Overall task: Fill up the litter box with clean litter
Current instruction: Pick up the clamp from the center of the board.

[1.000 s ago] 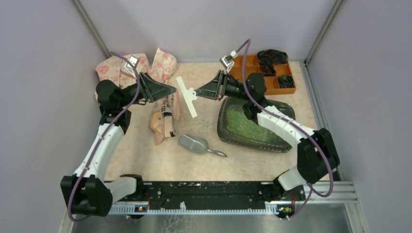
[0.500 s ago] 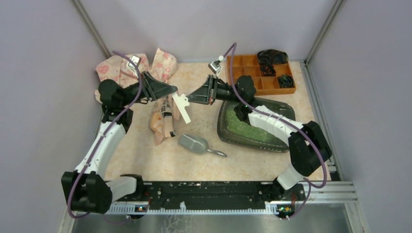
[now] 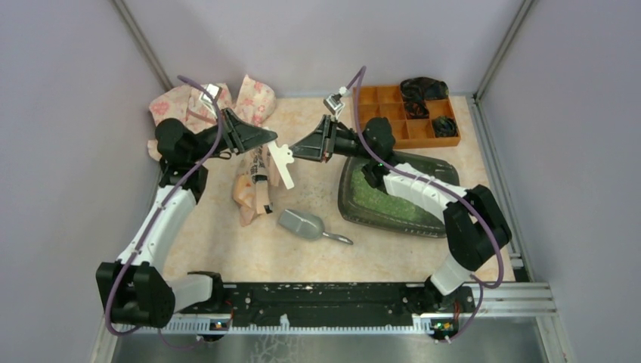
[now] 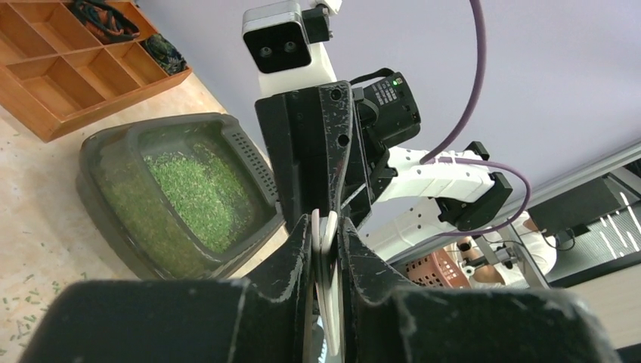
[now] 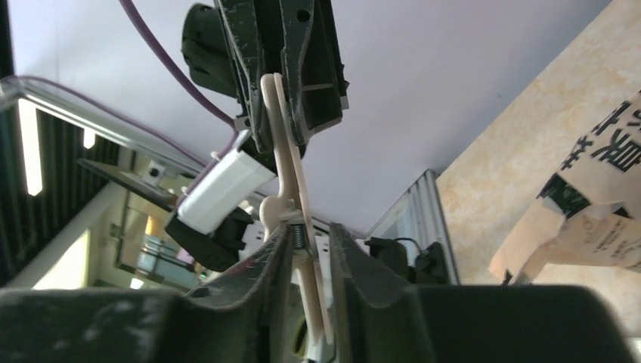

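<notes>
The dark litter box (image 3: 376,221) lies right of centre with green clean litter (image 3: 378,195) in it; the left wrist view also shows the box (image 4: 98,151) and litter (image 4: 189,189). A white bag clip (image 3: 283,162) hangs in the air between both grippers. My left gripper (image 3: 272,144) is shut on one end of the clip (image 4: 326,249). My right gripper (image 3: 293,151) straddles the knobbed tab at the middle of the clip's side, slightly open: one finger touches it and a gap shows at the other.
A peach printed paper bag (image 3: 253,189) lies under the clip, and a grey metal scoop (image 3: 301,224) rests in front of it. Floral bags (image 3: 185,102) are crumpled at the back left. The orange organiser tray (image 3: 393,106) stands behind the litter box.
The right arm carried the clip left to the left gripper. The left jaws closed onto it, and the right jaws, shut a moment ago, have just loosened.
</notes>
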You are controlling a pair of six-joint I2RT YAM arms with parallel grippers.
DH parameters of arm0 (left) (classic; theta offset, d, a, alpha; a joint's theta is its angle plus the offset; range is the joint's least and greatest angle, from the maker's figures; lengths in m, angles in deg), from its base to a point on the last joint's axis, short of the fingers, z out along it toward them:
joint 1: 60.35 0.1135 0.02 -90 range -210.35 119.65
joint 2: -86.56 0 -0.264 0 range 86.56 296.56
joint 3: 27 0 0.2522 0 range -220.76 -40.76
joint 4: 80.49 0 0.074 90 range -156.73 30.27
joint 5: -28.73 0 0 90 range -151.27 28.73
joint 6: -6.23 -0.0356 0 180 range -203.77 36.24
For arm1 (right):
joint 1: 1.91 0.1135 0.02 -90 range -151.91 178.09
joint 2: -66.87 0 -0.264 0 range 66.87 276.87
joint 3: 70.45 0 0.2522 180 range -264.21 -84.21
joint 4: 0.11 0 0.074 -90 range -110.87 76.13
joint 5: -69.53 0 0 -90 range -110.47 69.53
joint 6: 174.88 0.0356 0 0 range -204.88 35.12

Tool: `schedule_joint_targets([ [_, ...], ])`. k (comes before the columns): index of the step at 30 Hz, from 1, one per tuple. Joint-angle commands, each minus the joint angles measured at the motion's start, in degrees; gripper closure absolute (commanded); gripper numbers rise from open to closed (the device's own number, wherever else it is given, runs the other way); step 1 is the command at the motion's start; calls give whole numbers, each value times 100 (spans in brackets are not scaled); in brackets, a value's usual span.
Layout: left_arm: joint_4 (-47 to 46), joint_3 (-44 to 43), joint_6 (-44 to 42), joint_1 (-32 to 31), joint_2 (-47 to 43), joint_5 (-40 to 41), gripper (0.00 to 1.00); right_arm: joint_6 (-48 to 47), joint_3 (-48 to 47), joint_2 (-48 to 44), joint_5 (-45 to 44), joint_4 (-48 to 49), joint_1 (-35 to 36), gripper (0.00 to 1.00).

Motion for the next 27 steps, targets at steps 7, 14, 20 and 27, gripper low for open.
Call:
schedule_joint_targets([
  [7, 56, -510, 34, -29, 212, 7, 87, -203, -172, -222, 201, 844, 11, 59],
  [14, -16, -551, 214, -29, 251, -160, 88, -90, 130, -249, -88, 1079, -177, 59],
  [20, 242, -613, 24, -29, 169, -118, 88, 265, 390, -149, -342, 1324, -347, 57],
  [27, 575, -666, -190, -29, 217, -72, 89, 317, 402, -200, -181, 1522, -340, 57],
])
